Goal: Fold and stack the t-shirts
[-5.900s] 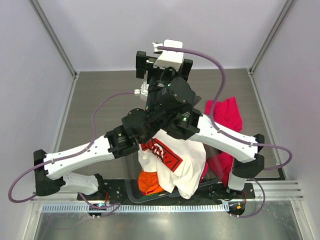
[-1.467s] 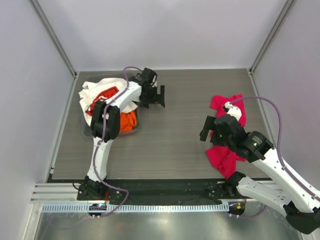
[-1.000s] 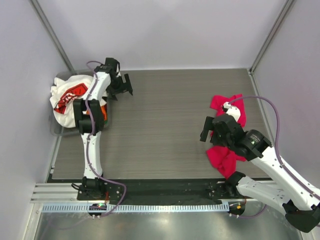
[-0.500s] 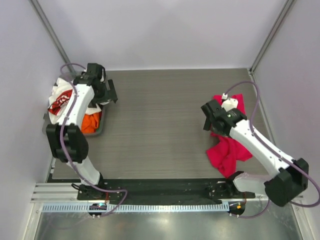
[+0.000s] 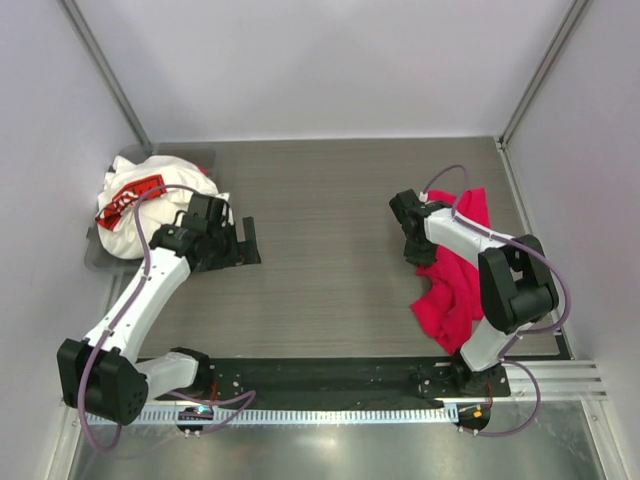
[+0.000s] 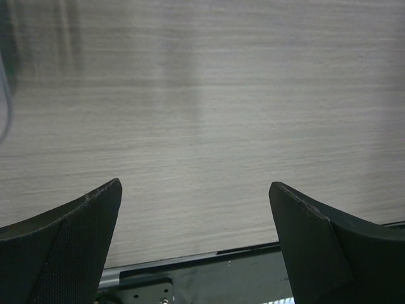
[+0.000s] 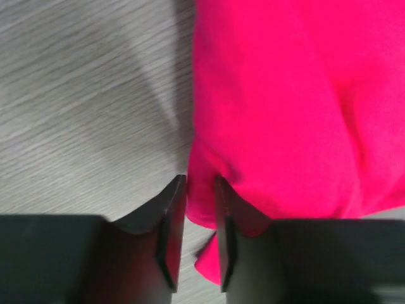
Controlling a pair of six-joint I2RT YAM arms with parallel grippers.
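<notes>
Two hands, each in a different state. My right hand [image 5: 411,243] sits low at the left edge of the magenta t-shirt [image 5: 456,296], and its fingers are drawn almost together, pinching a small fold of that edge. In my right wrist view the bright cloth fills the narrow slot between the two dark pads and spreads up and to the right, with bare wood-grain tabletop [image 5: 320,210] to the left. The shirt lies crumpled and unfolded on the right side of the tabletop, running from near the far right corner down toward the near edge.

My left hand [image 5: 246,243] is spread wide and holds nothing. It hangs over bare tabletop on the left side, just right of the grey bin [image 5: 98,262]. My left wrist view shows only wood grain between the two parted tips, with the dark strip of the near edge at the bottom.

A white t-shirt [image 5: 150,205] with a red-and-black print is heaped in that bin at the far left, well apart from the magenta one.
</notes>
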